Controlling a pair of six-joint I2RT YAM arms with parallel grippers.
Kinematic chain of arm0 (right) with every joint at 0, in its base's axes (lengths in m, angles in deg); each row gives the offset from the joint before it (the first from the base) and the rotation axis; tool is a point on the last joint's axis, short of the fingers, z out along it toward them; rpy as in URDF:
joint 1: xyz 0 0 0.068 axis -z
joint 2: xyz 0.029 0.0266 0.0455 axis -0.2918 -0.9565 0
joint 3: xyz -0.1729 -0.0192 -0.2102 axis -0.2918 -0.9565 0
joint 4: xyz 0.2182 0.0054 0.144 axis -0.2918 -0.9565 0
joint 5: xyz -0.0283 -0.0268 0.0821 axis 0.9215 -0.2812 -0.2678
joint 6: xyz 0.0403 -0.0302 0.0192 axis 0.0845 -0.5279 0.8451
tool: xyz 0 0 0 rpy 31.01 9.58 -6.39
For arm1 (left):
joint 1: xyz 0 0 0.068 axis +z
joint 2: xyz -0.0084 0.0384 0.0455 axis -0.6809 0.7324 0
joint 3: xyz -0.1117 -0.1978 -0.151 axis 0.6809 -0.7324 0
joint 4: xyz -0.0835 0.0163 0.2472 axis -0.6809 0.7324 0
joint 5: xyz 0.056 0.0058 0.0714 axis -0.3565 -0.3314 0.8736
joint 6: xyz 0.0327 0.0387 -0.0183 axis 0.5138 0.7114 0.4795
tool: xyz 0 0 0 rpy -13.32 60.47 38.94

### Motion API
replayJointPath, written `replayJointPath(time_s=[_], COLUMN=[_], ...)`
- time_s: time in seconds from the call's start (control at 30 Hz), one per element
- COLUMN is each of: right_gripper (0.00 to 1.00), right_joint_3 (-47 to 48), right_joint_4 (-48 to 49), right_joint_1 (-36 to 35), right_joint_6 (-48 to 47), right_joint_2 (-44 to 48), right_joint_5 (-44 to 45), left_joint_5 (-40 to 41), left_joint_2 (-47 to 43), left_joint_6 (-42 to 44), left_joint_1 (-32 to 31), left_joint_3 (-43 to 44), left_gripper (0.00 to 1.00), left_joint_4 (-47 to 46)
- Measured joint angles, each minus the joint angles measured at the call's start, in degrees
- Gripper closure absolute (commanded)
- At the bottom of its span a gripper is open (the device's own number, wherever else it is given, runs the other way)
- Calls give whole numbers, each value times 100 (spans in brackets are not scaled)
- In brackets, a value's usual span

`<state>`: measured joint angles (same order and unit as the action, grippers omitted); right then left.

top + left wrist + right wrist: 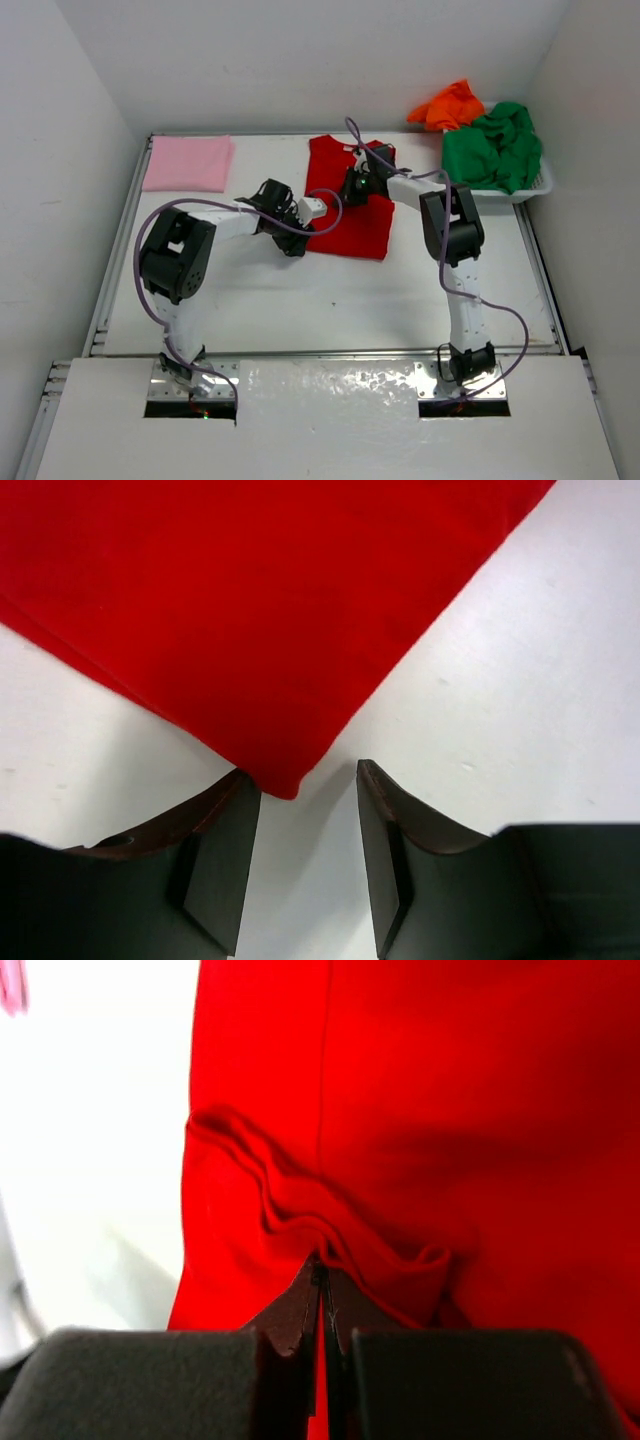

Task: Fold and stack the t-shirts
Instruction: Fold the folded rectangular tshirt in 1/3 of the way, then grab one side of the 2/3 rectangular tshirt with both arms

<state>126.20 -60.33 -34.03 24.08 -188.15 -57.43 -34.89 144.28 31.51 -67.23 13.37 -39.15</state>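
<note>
The right end effector (320, 1282) is clenched on a bunched ridge of the red shirt (420, 1110), and the cloth spreads away in front of its fingers. The left end effector (305, 785) is released, with its jaws apart. A corner of the red shirt lies just ahead of them at the mouth of the gap, on the white worktop (520, 680), so it grasps nothing. The task seems less than half done. The pink shirt (188, 163) lies folded flat, far to the left of both end effectors. The red shirt looks only partly folded. The green shirt (495, 150) and the orange shirt (448, 103) are crumpled in the basket (535, 188), to the right of the right end effector, not yet folded. No stack exists yet.
</note>
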Motion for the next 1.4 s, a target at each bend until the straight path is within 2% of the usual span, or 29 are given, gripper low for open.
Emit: replayJointPath(time_s=[0.2,0.3,0.4,0.43,0.57,0.67,0.73,0.87,1.03,1.23,1.4], right_gripper=[100,100,94,92,63,54,53,50,46,47,48], right_joint_3=[1377,1663,1709,1718,1694,1698,1674,997,-155,-1600,-2212], right_joint_4=[-315,-415,-485,-505,-772,-1211,-1506,-1784,-2098,-2243,-2041], right_joint_1=[9,9,4,4,7,35,114,450,826,828,813], right_joint_6=[-72,-168,-282,-328,-463,-581,-595,-599,-625,-446,-238], right_joint_2=[-697,-857,-857,-855,-660,-227,214,1467,2481,2341,2267], right_joint_5=[621,730,708,675,654,863,990,1305,1740,1711,1491], left_joint_5=[459,529,525,518,636,750,841,1110,1399,1703,1768], left_joint_2=[28,26,26,26,35,33,22,-107,-133,140,337], left_joint_6=[20,72,247,356,1093,1869,2330,3047,3744,4146,4256], left_joint_1=[-46,-50,-50,-50,-50,-76,-116,-293,-612,-769,-767], left_joint_3=[-114,-186,-157,-85,317,868,1270,1563,1207,892,820], left_gripper=[59,61,63,63,61,56,51,45,41,41,41], left_joint_4=[-573,-772,-697,-557,501,1484,1805,1821,1423,629,181])
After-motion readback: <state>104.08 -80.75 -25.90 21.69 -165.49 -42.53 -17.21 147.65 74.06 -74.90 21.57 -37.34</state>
